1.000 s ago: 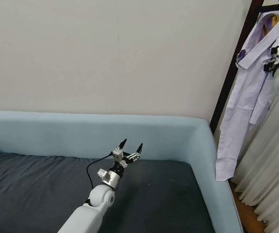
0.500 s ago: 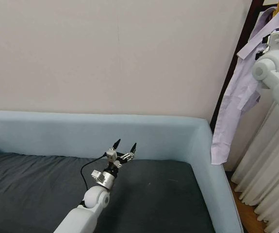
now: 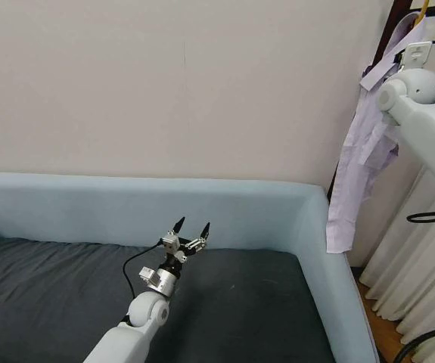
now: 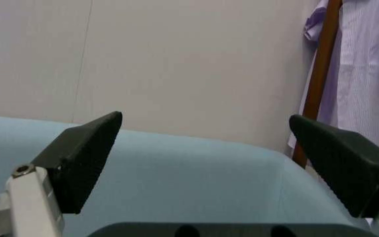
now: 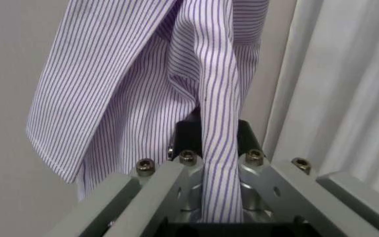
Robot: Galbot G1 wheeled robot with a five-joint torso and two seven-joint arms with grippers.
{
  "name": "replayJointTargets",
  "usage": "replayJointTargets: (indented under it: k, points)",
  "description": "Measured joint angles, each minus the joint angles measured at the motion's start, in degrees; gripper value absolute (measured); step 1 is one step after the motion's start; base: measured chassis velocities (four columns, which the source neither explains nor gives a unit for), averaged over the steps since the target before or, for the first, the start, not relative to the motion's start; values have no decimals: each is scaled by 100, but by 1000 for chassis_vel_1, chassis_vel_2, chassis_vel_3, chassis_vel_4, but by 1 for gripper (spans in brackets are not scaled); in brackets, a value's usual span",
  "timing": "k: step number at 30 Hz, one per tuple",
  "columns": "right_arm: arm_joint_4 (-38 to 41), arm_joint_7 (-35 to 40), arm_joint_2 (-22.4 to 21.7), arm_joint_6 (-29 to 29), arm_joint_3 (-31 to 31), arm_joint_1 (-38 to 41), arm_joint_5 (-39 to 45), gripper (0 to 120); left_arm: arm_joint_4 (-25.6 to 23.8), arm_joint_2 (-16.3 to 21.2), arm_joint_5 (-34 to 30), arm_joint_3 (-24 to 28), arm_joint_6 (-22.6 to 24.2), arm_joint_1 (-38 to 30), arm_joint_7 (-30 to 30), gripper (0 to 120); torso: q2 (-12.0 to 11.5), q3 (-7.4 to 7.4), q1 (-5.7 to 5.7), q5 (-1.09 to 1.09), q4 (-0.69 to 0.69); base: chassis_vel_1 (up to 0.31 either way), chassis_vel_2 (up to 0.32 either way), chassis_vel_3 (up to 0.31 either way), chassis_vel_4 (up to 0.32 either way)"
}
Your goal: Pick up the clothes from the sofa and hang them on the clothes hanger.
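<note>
A lilac striped shirt (image 3: 362, 144) hangs on a yellow hanger (image 3: 424, 7) at the dark wooden rack post (image 3: 389, 34), at the far right beyond the sofa's end. My right arm (image 3: 421, 113) is raised beside it. In the right wrist view my right gripper (image 5: 217, 144) is shut on a fold of the shirt (image 5: 143, 74), which runs down between its fingers. My left gripper (image 3: 189, 231) hovers open over the sofa's dark seat (image 3: 51, 287), holding nothing. Its two black fingers (image 4: 84, 158) stand wide apart in the left wrist view, with the shirt (image 4: 367, 64) far off.
The sofa has a light blue backrest (image 3: 126, 200) and a side arm (image 3: 330, 272) at the right. White curtains (image 3: 421, 265) hang behind the rack. A plain wall stands behind the sofa.
My right arm has risen and swung inward, carrying the shirt higher and closer to the rack post. My left gripper has drifted slightly left and stays open.
</note>
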Motion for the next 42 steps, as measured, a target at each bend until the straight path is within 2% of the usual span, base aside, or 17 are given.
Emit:
replayJointTargets:
  k: [5, 14, 28, 36, 42]
  points:
    - [-230, -139, 34, 16, 30, -24, -51, 1, -61, 28, -6, -7, -2, 33, -5, 100, 0, 0, 0, 2, -4, 0, 0, 0, 0]
    - [-316, -311, -34, -45, 13, -30, -54, 1, -165, 48, 7, -27, -1, 114, -56, 100, 0, 0, -1, 4, -2, 0, 0, 0, 0]
    - [-571, -220, 90, -844, -108, 314, 474, 1, -468, 128, 20, -250, -10, 408, -138, 100, 0, 0, -1, 3, -2, 0, 0, 0, 0]
    - [-327, -38, -72, -1229, -66, 364, 927, 1, -582, 196, 19, -324, -19, 502, -145, 100, 1, 1, -1, 2, 0, 0, 0, 0, 0]
    - [138, -145, -396, -1067, -113, 252, 943, 4, -612, 207, 19, -302, -20, 508, -146, 100, 0, 0, -1, 4, -3, 0, 0, 0, 0]
